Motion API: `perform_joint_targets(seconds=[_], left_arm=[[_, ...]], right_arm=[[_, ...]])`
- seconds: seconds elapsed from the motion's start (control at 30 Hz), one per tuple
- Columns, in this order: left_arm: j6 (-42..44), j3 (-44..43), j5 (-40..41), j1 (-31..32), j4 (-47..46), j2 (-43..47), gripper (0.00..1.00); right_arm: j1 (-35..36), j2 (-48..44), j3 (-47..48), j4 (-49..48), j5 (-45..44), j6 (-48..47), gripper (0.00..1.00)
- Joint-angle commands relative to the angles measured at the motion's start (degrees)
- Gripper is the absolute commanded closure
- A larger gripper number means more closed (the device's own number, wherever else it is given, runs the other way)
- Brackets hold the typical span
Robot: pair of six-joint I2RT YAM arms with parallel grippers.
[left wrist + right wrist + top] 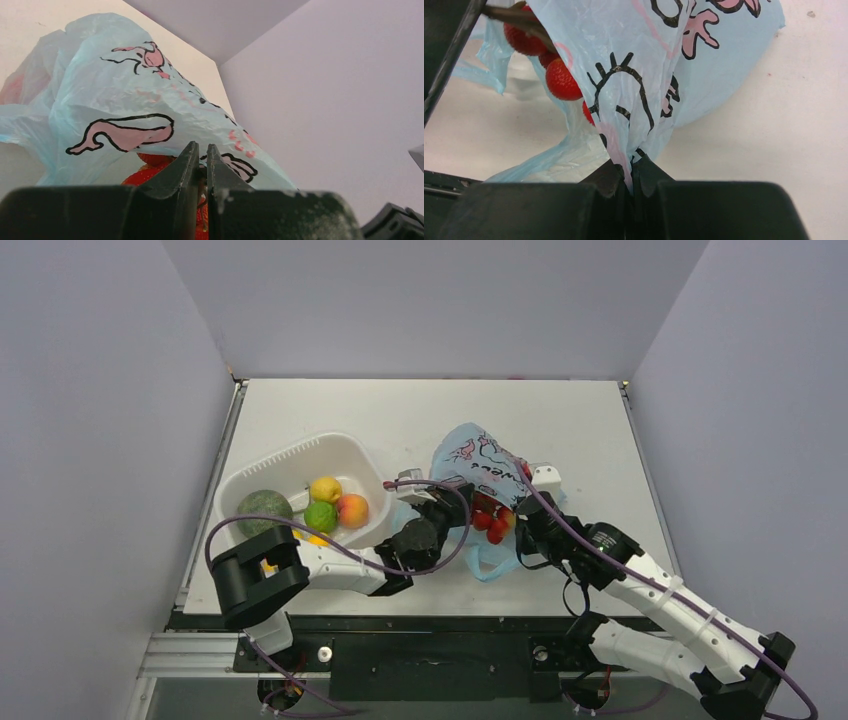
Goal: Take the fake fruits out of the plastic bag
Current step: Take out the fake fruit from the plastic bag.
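Centrally, low in frame: right gripper (631, 170) fast on plastic bag (704, 75); left gripper (201, 152) closed beside red berry cluster (145, 176).

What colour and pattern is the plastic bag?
Light blue bag with pink, black-outlined cartoons; best in left wrist view.

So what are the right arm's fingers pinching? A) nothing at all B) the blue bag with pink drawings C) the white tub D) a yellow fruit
B: in the right wrist view, the right fingers are shut tight on a fold of the plastic bag, light blue with pink drawings.
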State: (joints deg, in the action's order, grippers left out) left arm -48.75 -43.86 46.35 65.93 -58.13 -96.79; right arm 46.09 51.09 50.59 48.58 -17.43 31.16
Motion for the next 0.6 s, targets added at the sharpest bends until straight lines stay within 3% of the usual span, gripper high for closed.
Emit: perform_joint_targets(seconds=[0.0, 0.43, 0.57], left_arm=[[5.27, -0.08, -2.04, 1.67, 3.44, 8.10, 1.00], [10.44, -2.89, -11.19, 1.89, 36.75, 29.87, 1.00], [9.86, -6.28, -17.89, -0.33, 47.92, 37.58, 1.00]], right_arm=[[-0.47, -1.39, -0.42, -3.44, -3.21, 2.63, 1.00], [-1.26, -2.56, -2.94, -4.17, -5.26, 4.22, 1.00], [-1.62, -2.81, -3.76, -4.28, -5.30, 3.52, 1.00]])
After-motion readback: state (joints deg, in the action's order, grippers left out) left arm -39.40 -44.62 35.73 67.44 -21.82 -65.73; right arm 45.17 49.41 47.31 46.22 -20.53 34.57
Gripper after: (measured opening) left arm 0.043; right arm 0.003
